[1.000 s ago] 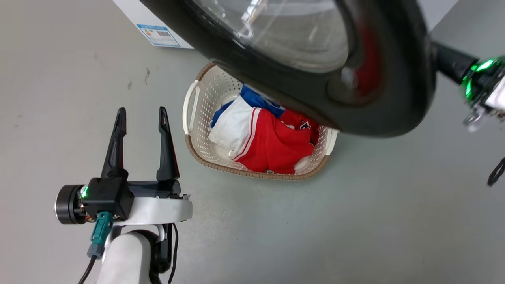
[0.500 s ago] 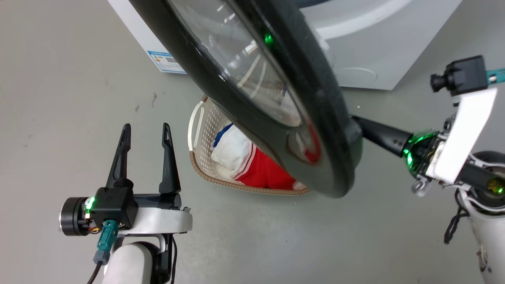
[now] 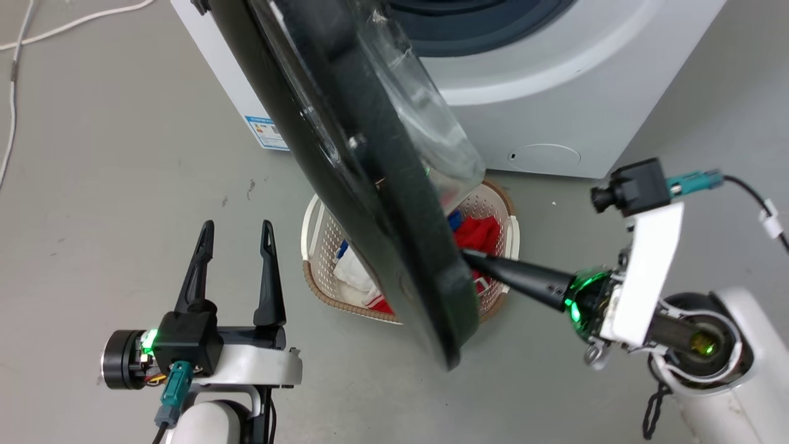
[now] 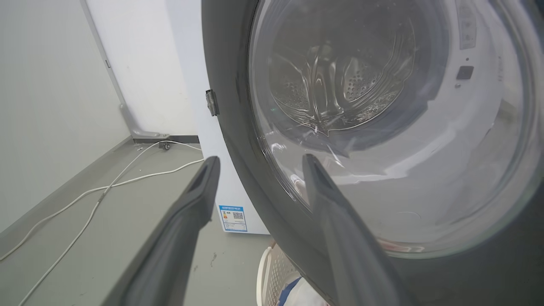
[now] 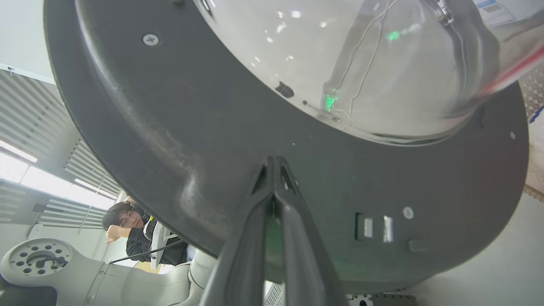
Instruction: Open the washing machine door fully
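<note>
Door: I see the washing machine door [image 3: 382,203] swung out from the washing machine [image 3: 555,111], nearly edge-on to my head camera, above the laundry basket [image 3: 320,246].
Right claw: my right gripper [image 3: 467,254] has its fingers pressed together on nothing, tips against the door's black inner face below the glass bowl.
Left claw: my left gripper [image 3: 237,228] is spread wide and empty, apart from the door.

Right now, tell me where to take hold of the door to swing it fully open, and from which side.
Take the door by its black rim at the free edge, far from the hinge; the glass bowl bulges and offers no hold. Come from the inner face, where the shut right gripper touches it; pushing there probably suffices.
</note>
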### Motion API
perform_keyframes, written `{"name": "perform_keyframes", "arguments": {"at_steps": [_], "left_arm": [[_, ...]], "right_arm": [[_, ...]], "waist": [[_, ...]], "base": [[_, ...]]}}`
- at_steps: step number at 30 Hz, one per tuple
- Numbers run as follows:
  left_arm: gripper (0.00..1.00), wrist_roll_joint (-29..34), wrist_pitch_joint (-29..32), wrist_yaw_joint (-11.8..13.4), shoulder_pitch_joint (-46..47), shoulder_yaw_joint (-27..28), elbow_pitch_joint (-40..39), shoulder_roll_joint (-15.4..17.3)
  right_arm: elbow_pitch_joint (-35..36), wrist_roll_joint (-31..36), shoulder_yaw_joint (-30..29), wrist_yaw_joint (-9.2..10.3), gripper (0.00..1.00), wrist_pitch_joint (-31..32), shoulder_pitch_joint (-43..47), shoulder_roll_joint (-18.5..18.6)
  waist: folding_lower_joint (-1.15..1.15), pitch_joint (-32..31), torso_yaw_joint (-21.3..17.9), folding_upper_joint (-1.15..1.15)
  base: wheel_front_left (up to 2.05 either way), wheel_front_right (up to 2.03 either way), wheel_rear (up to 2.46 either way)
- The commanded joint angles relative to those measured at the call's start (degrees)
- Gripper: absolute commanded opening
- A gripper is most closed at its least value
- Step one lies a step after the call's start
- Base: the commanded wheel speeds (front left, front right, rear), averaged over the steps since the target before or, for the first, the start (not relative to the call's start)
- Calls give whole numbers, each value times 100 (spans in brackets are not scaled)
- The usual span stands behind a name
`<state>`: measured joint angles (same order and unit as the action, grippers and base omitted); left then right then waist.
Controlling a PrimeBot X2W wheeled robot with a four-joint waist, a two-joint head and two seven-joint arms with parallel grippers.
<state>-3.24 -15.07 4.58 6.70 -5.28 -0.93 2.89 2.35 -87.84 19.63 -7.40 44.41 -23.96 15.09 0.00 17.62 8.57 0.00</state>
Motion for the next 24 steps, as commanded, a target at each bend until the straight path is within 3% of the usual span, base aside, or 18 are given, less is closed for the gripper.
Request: {"name": "perform_keyframes", "arguments": {"at_steps": [1, 9, 17, 18, 19, 20, 24], "left_arm": [[100, 26, -16, 3, -65, 9, 14, -1], [100, 38, -16, -40, -182, 14, 89, -1], [100, 74, -16, -50, -315, 47, 146, -1], [100, 79, -16, -54, -328, 52, 156, -1], [100, 85, -16, -49, -354, 57, 167, -1], [100, 88, -16, -53, -391, 65, 179, -1], [100, 111, -16, -79, -502, 103, 202, -1]], "right_arm": [[19, -12, 93, -17, 0, 24, 125, -70], [-90, -11, 382, -17, 0, -71, 309, -298], [-172, 157, 331, -16, 0, -456, 403, -266], [-163, 181, 282, -16, 13, -573, 430, -251], [-160, 214, 211, -16, 49, -709, 453, -236], [-151, 253, 129, -16, 100, -870, 477, -212], [-33, 483, -212, -16, 100, -1675, 631, -139]], "waist": [[0, -47, 8, 0], [0, -263, 44, 0], [0, -483, 31, 0], [0, -521, 24, 0], [0, -566, 15, 0], [0, -613, 6, 0], [0, -800, -32, 0]], "base": [[0, 0, 0], [0, 0, 0], [0, 0, 0], [0, 0, 0], [0, 0, 0], [0, 0, 0], [0, 0, 0]]}}
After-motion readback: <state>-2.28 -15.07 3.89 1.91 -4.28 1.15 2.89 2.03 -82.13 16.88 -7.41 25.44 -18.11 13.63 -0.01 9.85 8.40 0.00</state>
